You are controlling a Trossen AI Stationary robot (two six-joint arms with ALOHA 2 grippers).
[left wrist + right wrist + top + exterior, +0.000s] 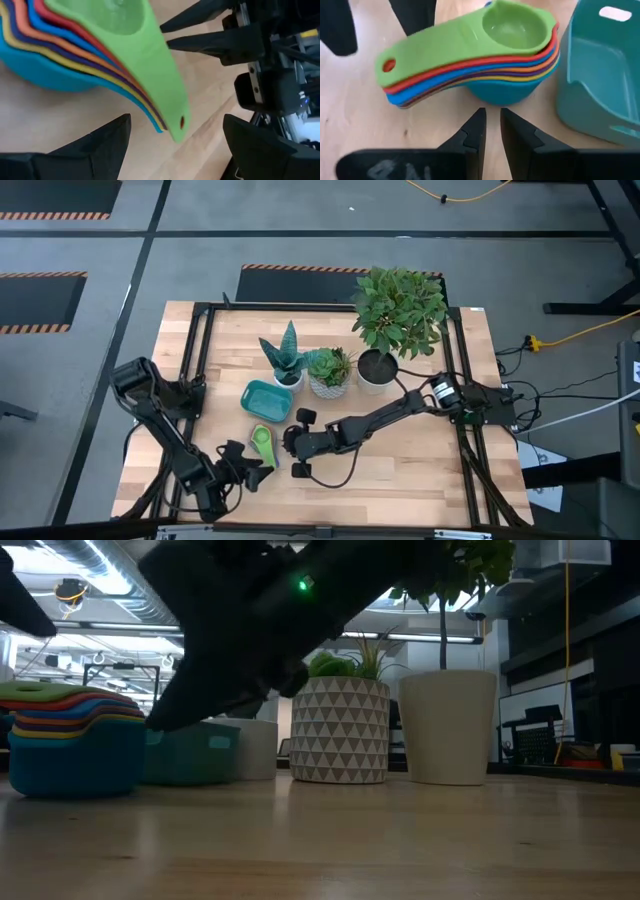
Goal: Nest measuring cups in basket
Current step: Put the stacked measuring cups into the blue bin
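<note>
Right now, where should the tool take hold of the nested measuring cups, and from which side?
Probably at the fanned handles, from their free end. They jut flat and unobstructed off the measuring cups, away from the basket, which crowds the bowls. The left tool already faces that end, fingers apart, while the right tool is nearly closed beside the bowls.
</note>
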